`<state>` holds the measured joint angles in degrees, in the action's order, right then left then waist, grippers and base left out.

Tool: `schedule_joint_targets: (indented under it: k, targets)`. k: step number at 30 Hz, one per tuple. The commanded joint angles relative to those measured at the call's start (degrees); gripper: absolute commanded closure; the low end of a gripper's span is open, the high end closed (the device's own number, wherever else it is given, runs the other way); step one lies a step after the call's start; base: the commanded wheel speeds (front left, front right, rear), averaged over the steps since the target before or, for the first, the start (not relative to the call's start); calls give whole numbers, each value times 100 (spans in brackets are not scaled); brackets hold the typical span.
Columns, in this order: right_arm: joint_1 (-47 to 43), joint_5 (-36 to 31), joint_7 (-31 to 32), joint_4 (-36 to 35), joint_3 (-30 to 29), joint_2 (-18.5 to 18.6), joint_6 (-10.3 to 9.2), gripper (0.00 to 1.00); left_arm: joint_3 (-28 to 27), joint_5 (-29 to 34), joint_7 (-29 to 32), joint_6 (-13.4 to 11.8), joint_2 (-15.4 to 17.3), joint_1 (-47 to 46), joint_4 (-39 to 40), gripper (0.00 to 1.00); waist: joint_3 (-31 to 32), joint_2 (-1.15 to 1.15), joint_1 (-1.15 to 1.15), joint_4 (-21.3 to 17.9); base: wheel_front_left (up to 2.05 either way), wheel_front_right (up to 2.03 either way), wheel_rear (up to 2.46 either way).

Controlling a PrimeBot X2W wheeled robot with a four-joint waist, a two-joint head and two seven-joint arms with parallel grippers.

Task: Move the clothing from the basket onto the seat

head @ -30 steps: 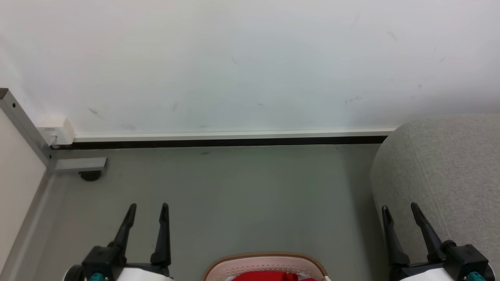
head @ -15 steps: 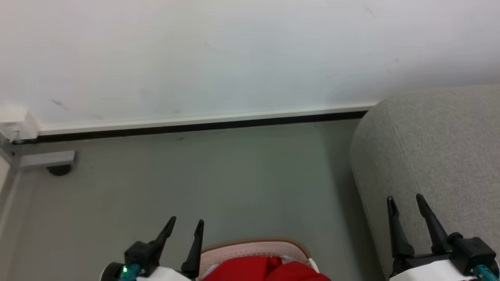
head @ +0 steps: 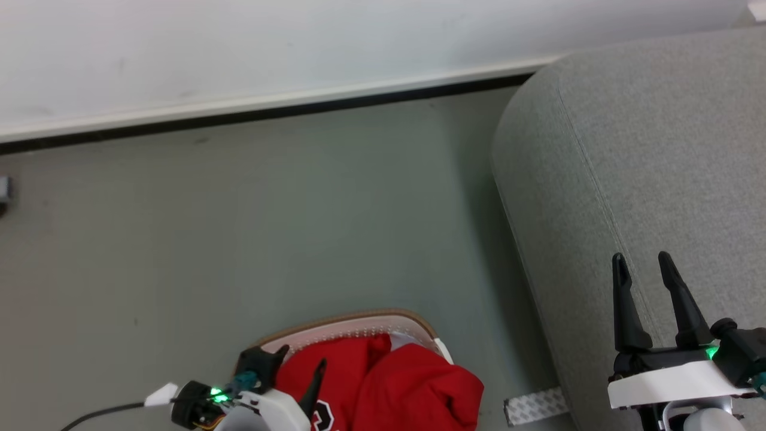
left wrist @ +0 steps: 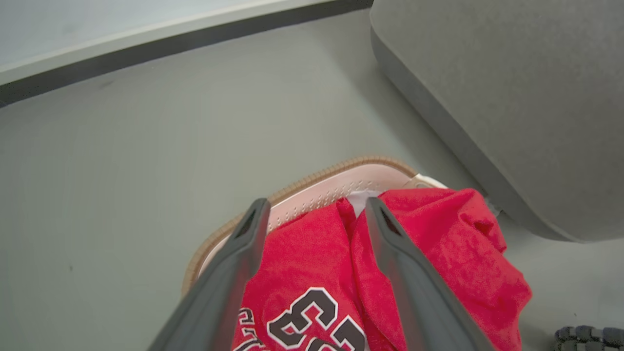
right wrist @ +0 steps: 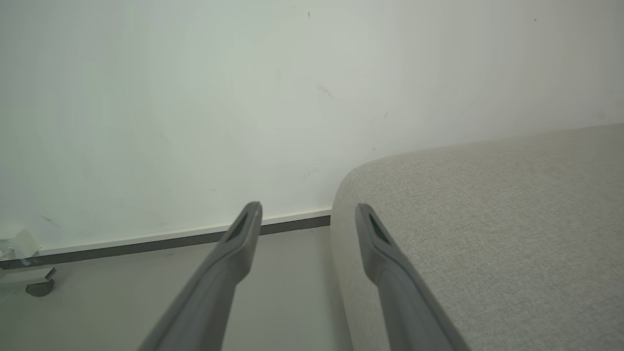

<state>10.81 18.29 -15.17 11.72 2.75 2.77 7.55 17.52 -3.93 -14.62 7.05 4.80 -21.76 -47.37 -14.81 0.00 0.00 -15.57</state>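
In the head view the basket (head: 353, 317) sits on the grey floor (head: 269, 209) at 6 o'clock, with the red clothing (head: 407, 383) heaped inside and spilling over its rim toward 4 o'clock. The seat (head: 658, 149) takes up the 2 to 4 o'clock side, its rounded end near the basket but apart from it. Between them, a patterned strip (head: 534, 405) lies on the floor at 5 o'clock. The wall (head: 299, 48) and its dark baseboard (head: 269, 111) run across at 12 o'clock. A cable (head: 96, 414) trails off at 7 o'clock.

The left hand (head: 302, 359) is open and holds nothing. Its fingers are spread above the clothing at the basket's 9 o'clock side, with the black-and-white lettering (left wrist: 312, 317) showing between them in the left wrist view. The right hand (head: 641, 258) is also open and empty, above the seat's edge at 4 o'clock.

A second ago the head camera looked higher, showing mostly wall and only a sliver of the basket. The left hand then stood over bare floor, well apart from the basket at 9 o'clock; it has since swung in over the clothing.
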Motion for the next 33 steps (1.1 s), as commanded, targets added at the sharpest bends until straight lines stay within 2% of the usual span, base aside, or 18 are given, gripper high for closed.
schedule_joint_targets:
  k: [1,9,13,20,33]
  targets:
    - [116,95,3,-22,-31,21,-12,0,168,70,110,29,67,-214,-379,0,-325,0,0,-200,0,0,0]
    - [404,251,3,-115,-14,20,-12,0,1413,-231,694,34,65,-867,-1671,0,-835,0,0,-465,0,0,0]
    - [516,455,3,-148,-5,19,-12,0,1867,-459,903,35,119,-1154,-1990,0,-1172,0,0,-629,0,0,0]
    - [731,754,3,-198,64,18,-12,0,2835,-641,1597,36,526,-1555,-2393,0,-1855,0,0,-976,0,0,0]
    - [977,1198,3,-236,291,17,-12,0,3576,-729,2380,36,1151,-1944,-2586,0,-2731,0,0,-1398,0,0,0]
